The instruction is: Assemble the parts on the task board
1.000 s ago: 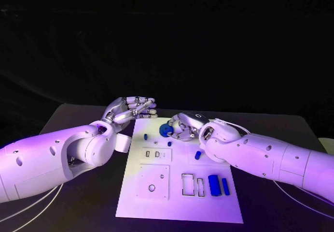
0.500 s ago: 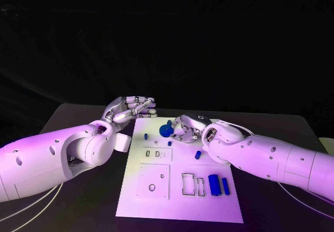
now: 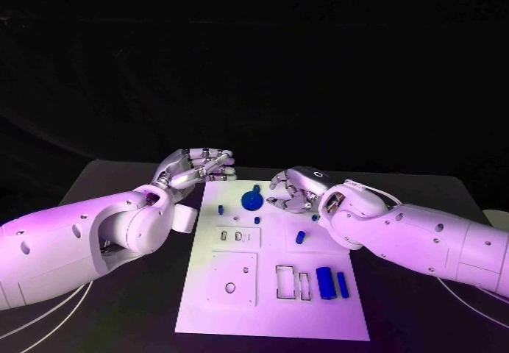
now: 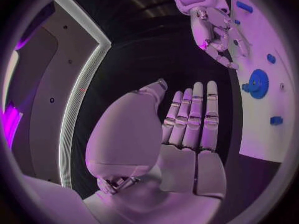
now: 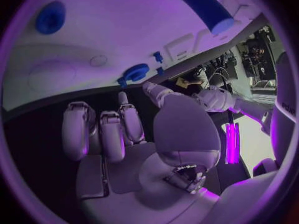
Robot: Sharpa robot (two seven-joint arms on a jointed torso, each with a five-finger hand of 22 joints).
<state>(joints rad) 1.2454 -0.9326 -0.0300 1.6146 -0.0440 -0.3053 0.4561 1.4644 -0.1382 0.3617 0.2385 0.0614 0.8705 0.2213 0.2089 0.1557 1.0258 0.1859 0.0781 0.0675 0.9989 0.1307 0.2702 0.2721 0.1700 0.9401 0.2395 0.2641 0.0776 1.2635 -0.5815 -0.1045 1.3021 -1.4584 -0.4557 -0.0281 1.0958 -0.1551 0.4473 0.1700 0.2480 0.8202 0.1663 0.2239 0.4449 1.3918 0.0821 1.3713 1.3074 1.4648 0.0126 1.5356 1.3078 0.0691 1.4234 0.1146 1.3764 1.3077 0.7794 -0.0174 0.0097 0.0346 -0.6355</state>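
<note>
Compared with a second ago, my right hand (image 3: pixel 295 189) no longer holds the blue gear (image 3: pixel 252 200). The gear now lies on the task board (image 3: pixel 265 309) near its far edge, and the right hand has moved a little to the right, off the gear, with its fingers curled and nothing between them. My left hand (image 3: pixel 196 168) stays where it was, just beyond the far left corner of the board, fingers straight and close together, holding nothing; the left wrist view shows the same (image 4: pixel 187 129).

The other blue parts have not moved: a small peg (image 3: pixel 221 209) left of the gear, another peg (image 3: pixel 257 219) just below the gear, a short cylinder (image 3: pixel 300 237) in the middle, and two long bars (image 3: pixel 326 282) lying beside each other at the near right, next to the rectangular slots (image 3: pixel 286 282).

There is open board between the gear and the cylinder, and the near left part with the square plate (image 3: pixel 233 278) has free space around it. The right forearm lies over the right edge of the board.

The surface (image 3: pixel 117 176) is dark, and the room behind it is black.
</note>
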